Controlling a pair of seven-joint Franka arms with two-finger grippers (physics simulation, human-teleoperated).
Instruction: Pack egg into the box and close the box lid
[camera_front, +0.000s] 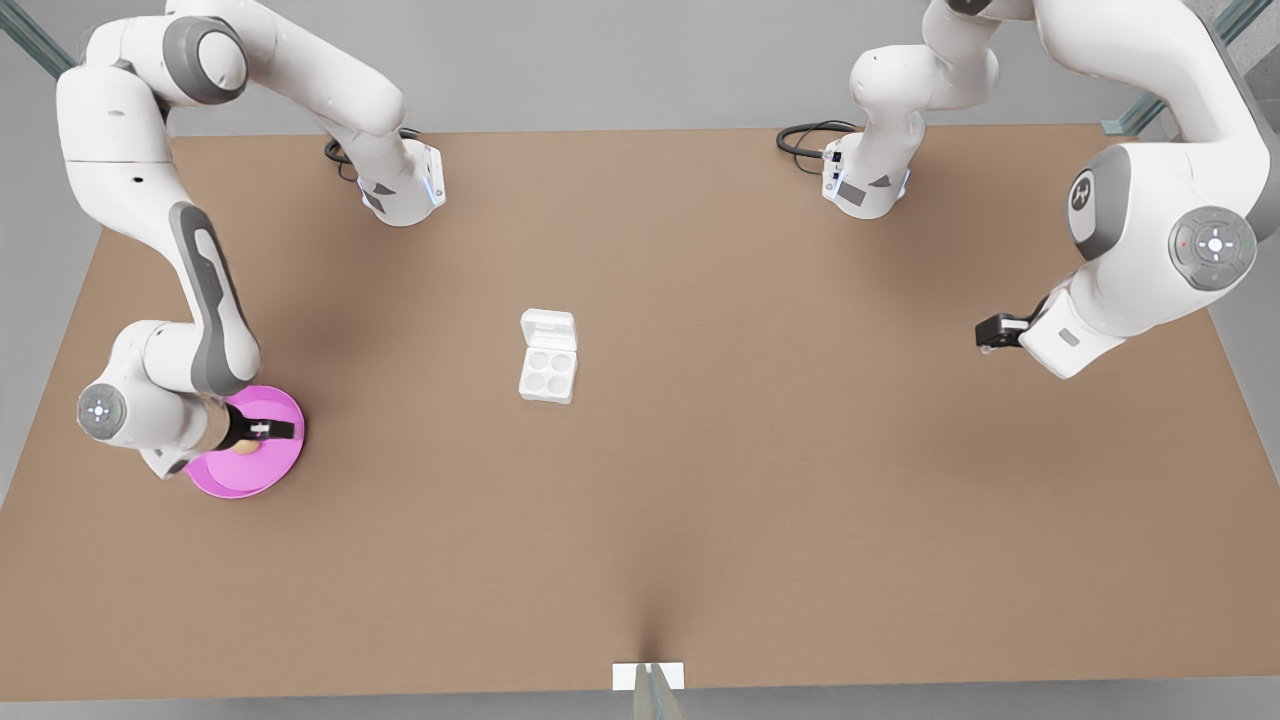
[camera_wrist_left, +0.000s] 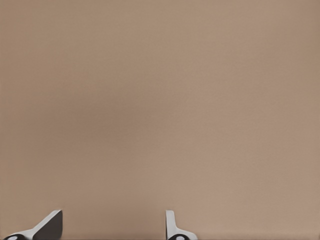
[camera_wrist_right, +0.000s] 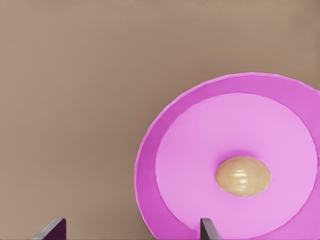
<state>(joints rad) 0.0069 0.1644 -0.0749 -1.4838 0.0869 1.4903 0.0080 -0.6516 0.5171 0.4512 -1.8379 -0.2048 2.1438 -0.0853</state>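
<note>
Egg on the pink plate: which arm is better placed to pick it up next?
The right arm. Its tool hovers open over the plate, and the egg lies on the plate close to its fingertips. The left tool waits open over bare table, far across from the box.

A round pink plate (camera_front: 262, 478) sits near one side edge of a plain brown table (camera_front: 760, 480), at the front view's left.

bare table (camera_front: 760, 480) around box (camera_front: 548, 370)
</note>
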